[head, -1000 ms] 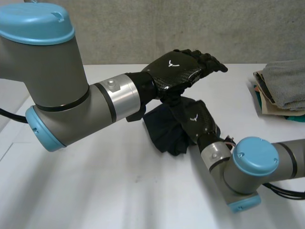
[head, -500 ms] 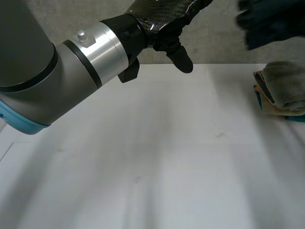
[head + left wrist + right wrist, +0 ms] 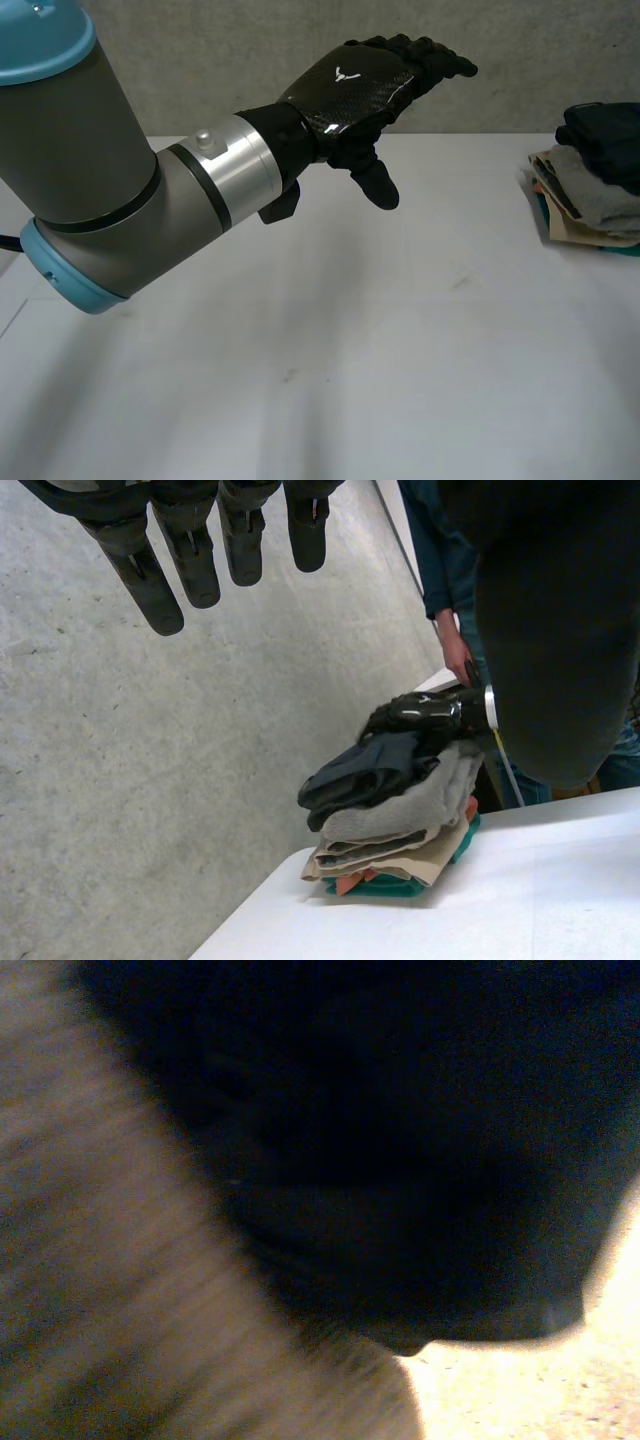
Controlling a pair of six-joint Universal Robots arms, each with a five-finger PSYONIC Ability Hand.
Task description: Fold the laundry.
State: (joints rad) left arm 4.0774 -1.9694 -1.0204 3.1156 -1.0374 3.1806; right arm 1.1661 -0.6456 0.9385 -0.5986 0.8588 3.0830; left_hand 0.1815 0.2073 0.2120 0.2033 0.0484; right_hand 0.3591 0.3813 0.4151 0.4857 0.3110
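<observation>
Stack (image 3: 585, 205) of folded pieces sits at the right edge of the frame in the head view, on the white tabletop (image 3: 330, 350). Teal at the bottom, then orange and tan layers, a grey towel (image 3: 400, 815), and a dark garment (image 3: 362, 772) on top. The dark garment looks bunched, not squared to the pile. Left robot hand (image 3: 350, 90) is raised in the upper middle of the frame, well apart from the stack, relaxed and outstretched, carrying nothing. Right robot hand (image 3: 425, 712) lies on the dark garment, as the left wrist view shows it. Whether it grips the cloth or merely rests on it, cannot tell. Right wrist view gives dark cloth close against grey towelling, no more to read there. Judgement: most of the folding appears done. Several pieces lie stacked, and the tabletop in front of the arms lies bare. What seems left is to settle the dark piece flat on the pile and let go of it. Surface plain white and smooth. Behind it a rough grey wall (image 3: 250, 60). Beyond the stack, a person's hand (image 3: 456, 658) below a dark sleeve, close to the table's far side.
</observation>
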